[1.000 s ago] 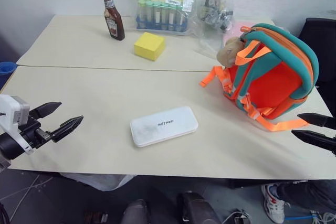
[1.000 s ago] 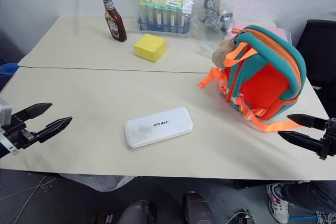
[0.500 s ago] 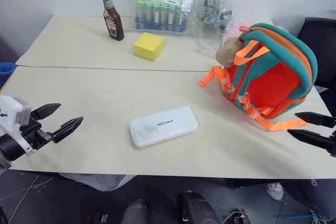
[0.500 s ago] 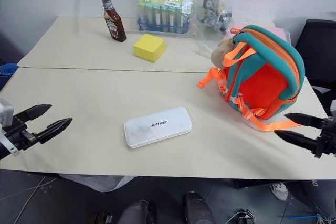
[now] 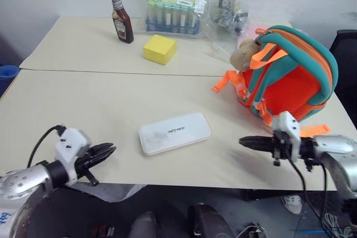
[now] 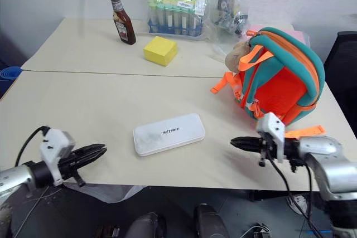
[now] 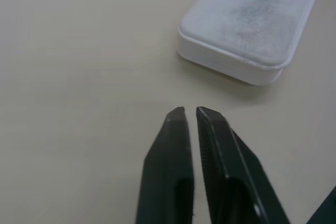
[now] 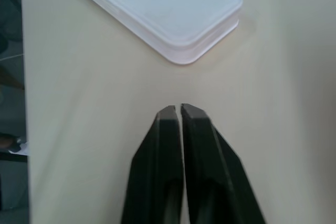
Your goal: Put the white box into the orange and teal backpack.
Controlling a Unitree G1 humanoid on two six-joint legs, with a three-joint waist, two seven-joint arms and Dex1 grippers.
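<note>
White box (image 5: 174, 132) flat near the front middle of the counter (image 5: 83, 98), small dark lettering up, one end pointed toward each arm. Orange and teal backpack (image 5: 290, 76) upright at the right side of the counter, well apart from the box, straps and orange back panel facing forward, tan plush toy (image 5: 244, 55) hanging at its upper left. No open mouth to be seen on the backpack from here; zipper state impossible to tell.

Left gripper (image 5: 105, 152) low over the counter to the left of the box, jaws clenched on nothing. Right gripper (image 5: 249, 142) low to the right of the box, between box and backpack, jaws likewise clenched and empty. Both aimed inward at the box ends, near but apart from it.

Risks, as judgement:
- With jaws pressed together, likely a squeeze or scoop from both ends; uneven pressure could spin the box or skid it toward the near counter edge and off.
- Flat, smooth, low case: tips apt to ride over the lid rather than get under it.
- Right arm close to the loose orange strap (image 5: 312, 131); snagging could drag or topple the backpack.
- Backpack possibly shut or sagging; box about as long as the bag is wide, so easy jamming at the rim.

Ketchup bottle (image 5: 121, 15), yellow block (image 5: 159, 48) and rack of tubes (image 5: 172, 14) far back, clear of it all.
</note>
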